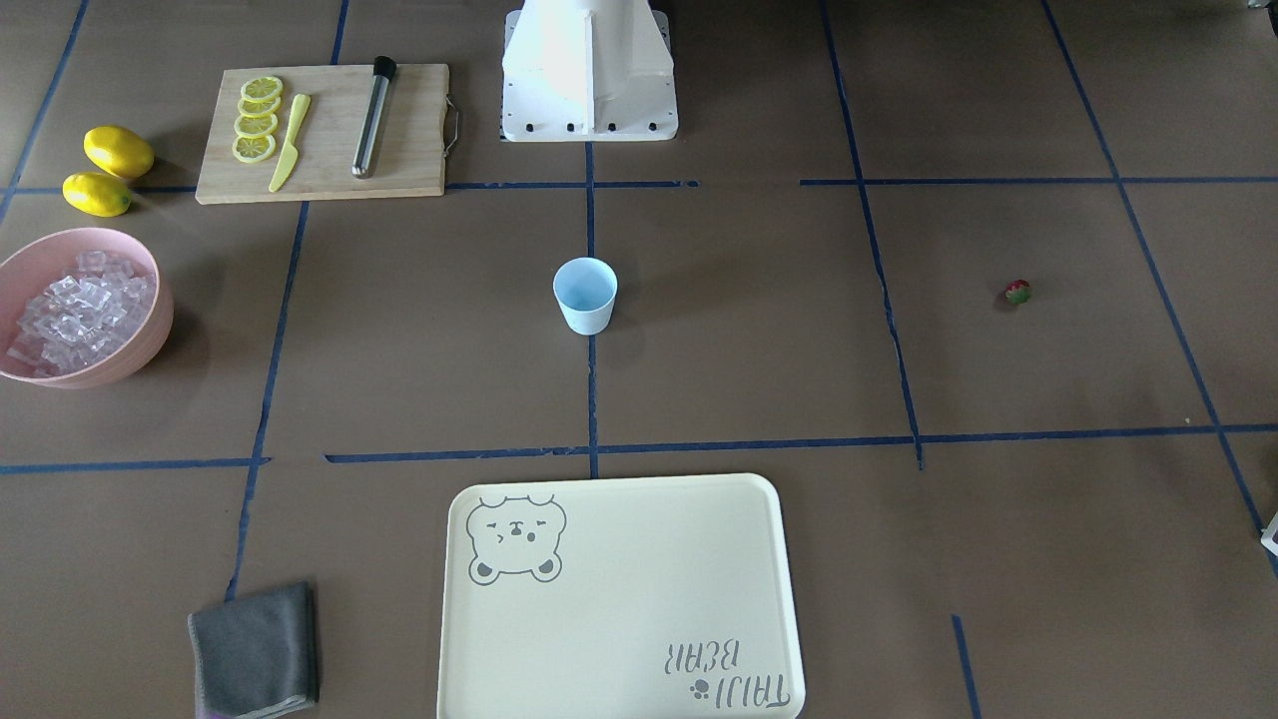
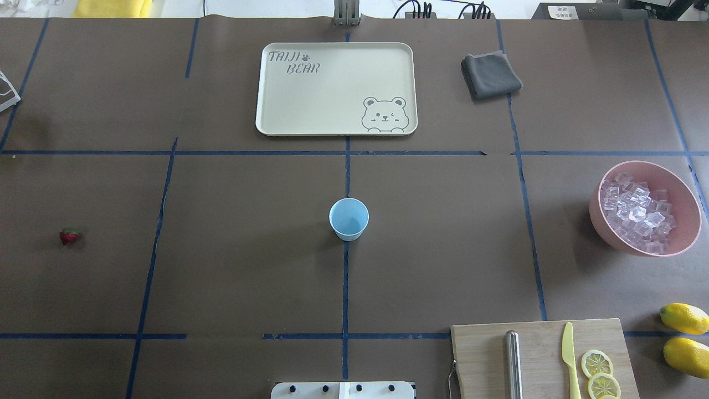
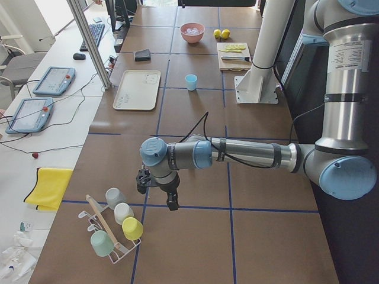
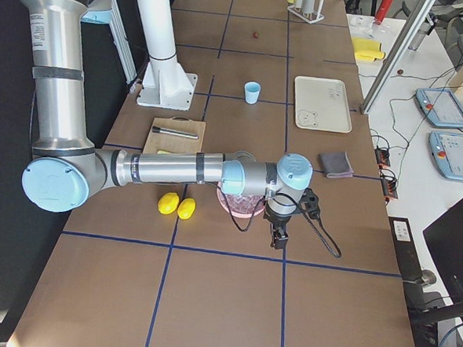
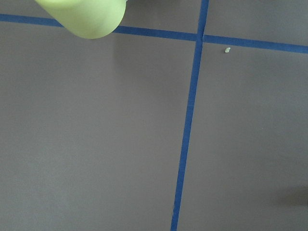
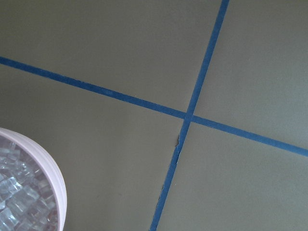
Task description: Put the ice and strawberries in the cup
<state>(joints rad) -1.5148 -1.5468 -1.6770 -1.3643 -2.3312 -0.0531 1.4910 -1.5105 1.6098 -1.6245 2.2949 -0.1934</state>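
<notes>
The pale blue cup (image 1: 585, 295) stands upright and empty at the table's middle; it also shows in the overhead view (image 2: 349, 219). The ice (image 1: 80, 310) fills a pink bowl (image 2: 595, 205) at the robot's right, and shows in the right wrist view (image 6: 19, 202). One tiny red strawberry (image 2: 69, 236) lies alone far to the robot's left (image 1: 1017, 292). My left gripper (image 3: 172, 203) hangs over the table's left part, near a cup rack. My right gripper (image 4: 278, 239) hangs just past the bowl. Both show only in the side views, open and empty.
A cream tray (image 2: 266, 88) and a grey cloth (image 2: 490, 75) lie at the far side. A cutting board (image 2: 537, 354) with lemon slices, a yellow knife (image 2: 569, 354) and a steel rod sits near the base. Two lemons (image 2: 686, 338) lie beside it. A rack of cups (image 3: 115, 228) stands at the left end.
</notes>
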